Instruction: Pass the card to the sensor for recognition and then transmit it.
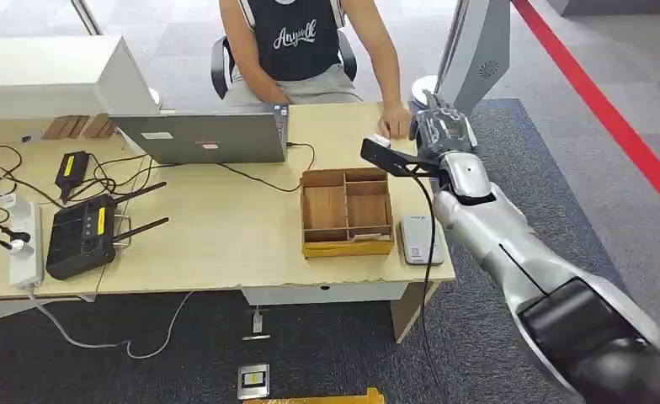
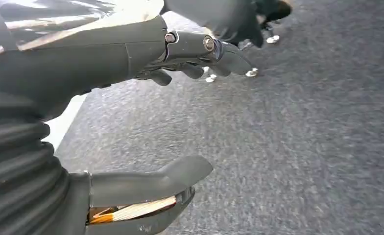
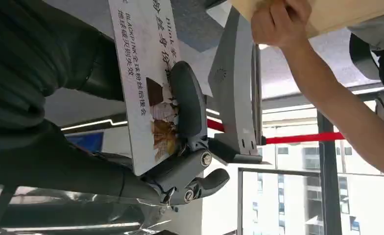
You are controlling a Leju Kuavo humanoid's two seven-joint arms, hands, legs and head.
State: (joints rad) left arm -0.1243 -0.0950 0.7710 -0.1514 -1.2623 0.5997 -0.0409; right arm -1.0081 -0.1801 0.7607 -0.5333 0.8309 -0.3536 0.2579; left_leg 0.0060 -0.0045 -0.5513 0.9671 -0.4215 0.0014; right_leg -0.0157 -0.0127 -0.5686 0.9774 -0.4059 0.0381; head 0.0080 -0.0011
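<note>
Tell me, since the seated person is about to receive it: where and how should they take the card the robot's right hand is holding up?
Best guess: pinch the card by its free printed end, away from the right hand, whose bent finger lies over the picture end. The person's hand rests on the table edge, so they would reach from their own side.

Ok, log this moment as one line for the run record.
right hand: grips card, raised beside person's hand at desk far edge | left hand: empty, fingers apart | reader: on desk
</note>
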